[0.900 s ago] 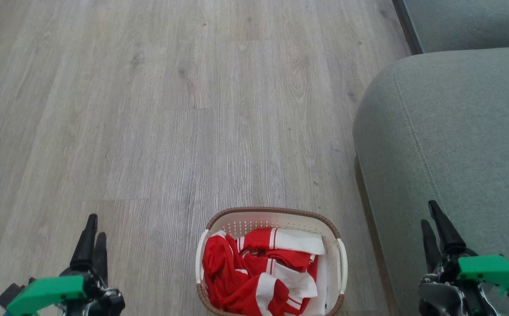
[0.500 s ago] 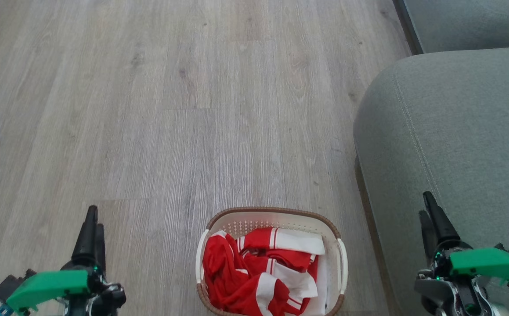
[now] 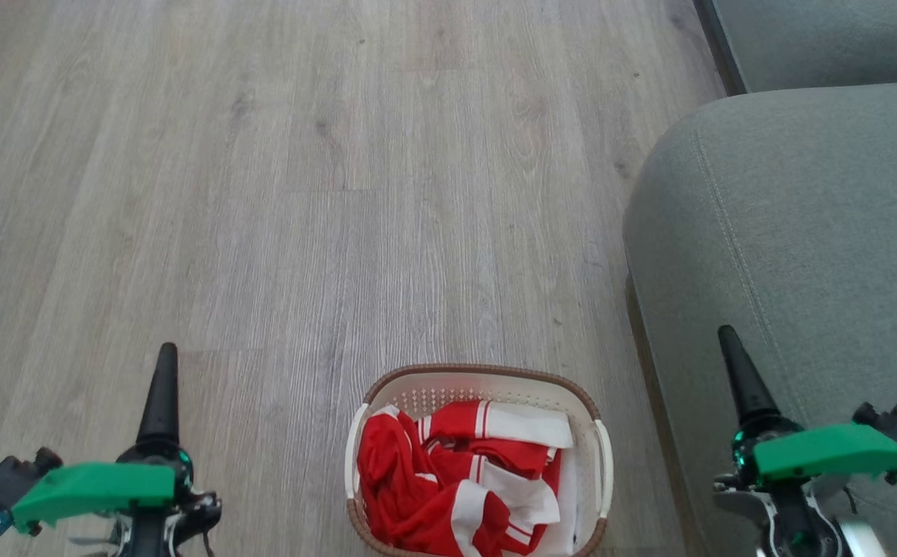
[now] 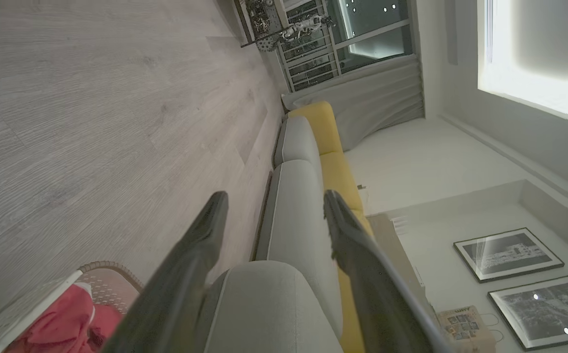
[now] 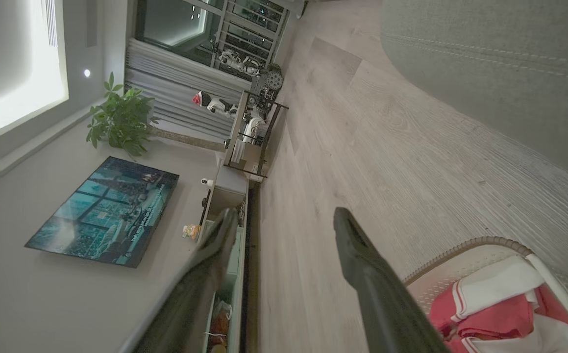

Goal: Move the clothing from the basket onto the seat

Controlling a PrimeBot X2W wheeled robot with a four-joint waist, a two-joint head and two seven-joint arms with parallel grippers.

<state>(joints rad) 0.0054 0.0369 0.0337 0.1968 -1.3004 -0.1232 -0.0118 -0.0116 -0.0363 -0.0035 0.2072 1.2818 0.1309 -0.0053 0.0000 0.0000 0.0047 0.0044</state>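
Observation:
The basket (image 3: 475,375), cream with a brown rim, stands on the floor at the bottom centre of the head view. Crumpled in it lies the clothing (image 3: 425,480), red with white stripes. The grey-green seat (image 3: 804,216) fills the right side. My left gripper (image 3: 166,352) hovers left of the basket and my right gripper (image 3: 727,336) hangs over the seat's near edge. Both are turned edge-on here. In the left wrist view the left gripper (image 4: 271,206) is open and empty, with the basket (image 4: 107,272) and clothing (image 4: 68,323) at lower left. The right gripper (image 5: 284,218) is open too, beside the basket (image 5: 480,245).
Pale wood floor (image 3: 301,193) stretches ahead and to the left. A second sofa cushion (image 3: 827,39) sits at the top right. Yellow back cushions (image 4: 333,162) line the sofa. A TV (image 5: 107,211), a low cabinet and a plant (image 5: 122,117) stand along the far wall.
Both grippers have rolled about their wrists, so their two fingers now line up as one in the head view. Both have lifted slightly; the right has drifted a little left. Basket and clothing are unmoved.

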